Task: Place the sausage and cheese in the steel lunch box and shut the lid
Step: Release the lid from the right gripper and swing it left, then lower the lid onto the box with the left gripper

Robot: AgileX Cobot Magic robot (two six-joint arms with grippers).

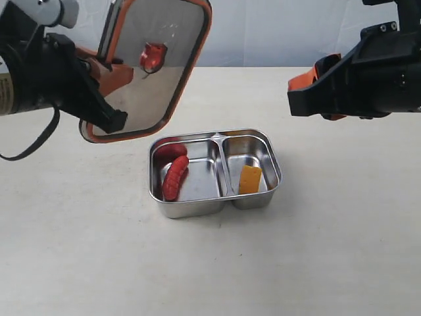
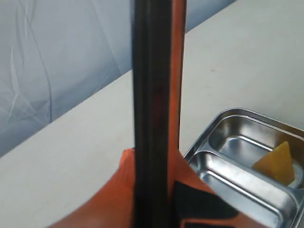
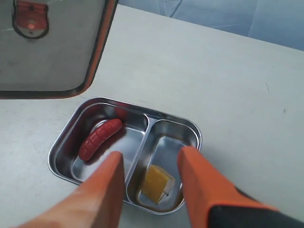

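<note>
The steel lunch box [image 1: 266, 148] sits mid-table, uncovered. The red sausage [image 1: 175, 176] lies in its left compartment, and the yellow cheese [image 1: 249, 179] stands in the right one. My left gripper [image 1: 105, 99] is shut on the edge of the clear lid [image 1: 148, 62], holding it tilted in the air up-left of the box, its orange valve [image 1: 153, 56] showing. In the left wrist view the lid [image 2: 152, 95] appears edge-on with the box [image 2: 228, 142] beyond. My right gripper [image 3: 149, 156] hangs open and empty, high above the box [image 3: 194, 130], sausage [image 3: 99, 137] and cheese [image 3: 159, 183].
A pale tabletop [image 1: 329, 263] surrounds the box, with a light blue-grey backdrop [image 1: 276, 33] behind it. The right arm's dark body [image 1: 368, 72] hovers to the upper right of the box.
</note>
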